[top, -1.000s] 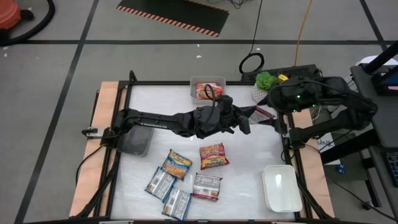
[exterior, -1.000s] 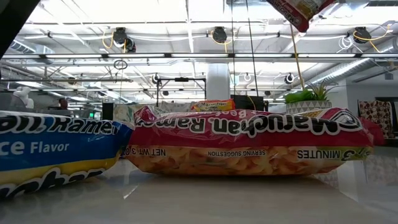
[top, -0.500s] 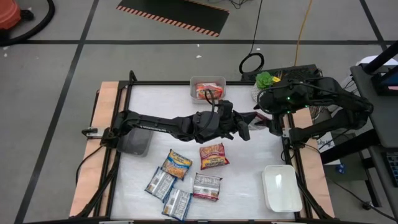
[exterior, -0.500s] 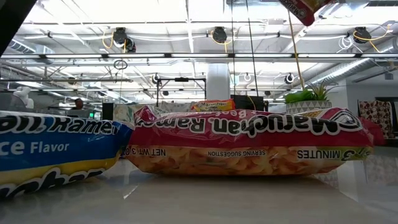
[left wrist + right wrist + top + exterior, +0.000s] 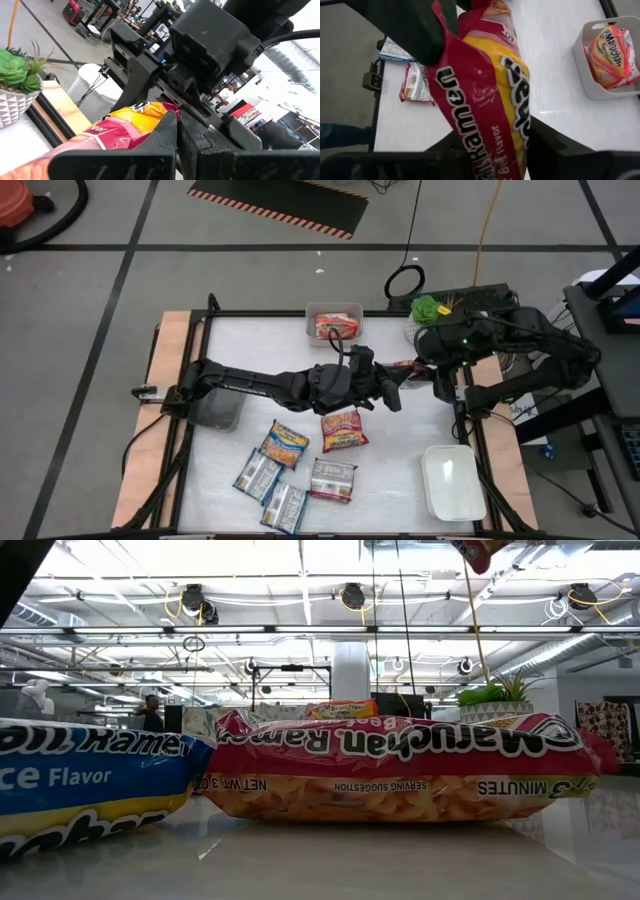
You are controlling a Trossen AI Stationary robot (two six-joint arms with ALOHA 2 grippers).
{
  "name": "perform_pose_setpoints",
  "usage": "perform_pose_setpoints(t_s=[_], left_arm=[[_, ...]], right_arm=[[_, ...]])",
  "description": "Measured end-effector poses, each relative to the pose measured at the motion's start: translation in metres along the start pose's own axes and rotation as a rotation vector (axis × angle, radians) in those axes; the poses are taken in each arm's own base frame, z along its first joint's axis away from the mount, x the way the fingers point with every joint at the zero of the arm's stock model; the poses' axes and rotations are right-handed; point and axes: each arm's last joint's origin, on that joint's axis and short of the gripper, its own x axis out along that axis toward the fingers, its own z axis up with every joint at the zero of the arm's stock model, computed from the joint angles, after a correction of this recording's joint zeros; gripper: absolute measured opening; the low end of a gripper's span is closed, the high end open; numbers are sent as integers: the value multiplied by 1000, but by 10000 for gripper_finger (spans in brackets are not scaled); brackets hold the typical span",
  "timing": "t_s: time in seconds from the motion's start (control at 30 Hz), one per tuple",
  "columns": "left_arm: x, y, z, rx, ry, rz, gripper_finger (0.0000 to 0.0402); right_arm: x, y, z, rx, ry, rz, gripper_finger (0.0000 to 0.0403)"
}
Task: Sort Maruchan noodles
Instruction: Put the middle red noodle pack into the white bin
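You have a red-and-yellow packet (image 5: 485, 95) caught between both arms above the counter (image 5: 420, 430), up toward the grey tray (image 5: 334, 321) at its far edge. Your left gripper (image 5: 177, 135) has its fingers (image 5: 165, 140) pressed tight together on one end of that packet, with the wrapper crumpled right at the tips. Your right gripper (image 5: 425, 370) meets it from the opposite side, next to the potted plant (image 5: 427, 308); the packet hangs down between its fingers (image 5: 555, 145), and they are clamping it.

The grey tray already holds one orange-red packet (image 5: 612, 52). Nearer you than the tray, five more packets lie loose on the counter: a red one (image 5: 343, 430) closest to the held packet, an orange one (image 5: 285, 443) beside it, a maroon-and-silver one (image 5: 332, 478), and two blue-silver ones (image 5: 258, 474) (image 5: 285, 507) toward the near edge. A white tray (image 5: 453, 481) sits at the near right corner, well apart from the grey one.
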Motion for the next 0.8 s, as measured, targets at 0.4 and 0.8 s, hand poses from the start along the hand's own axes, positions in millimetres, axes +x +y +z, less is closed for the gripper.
perform_pose_setpoints(t_s=[0.4,0.8], left_arm=[[0,-1,-1,37,7,-8,93],[-2,1,5,22,-44,52,296]], right_arm=[[-2,0,-1,45,-2,0,121],[-24,4,-26,149,62,48,115]])
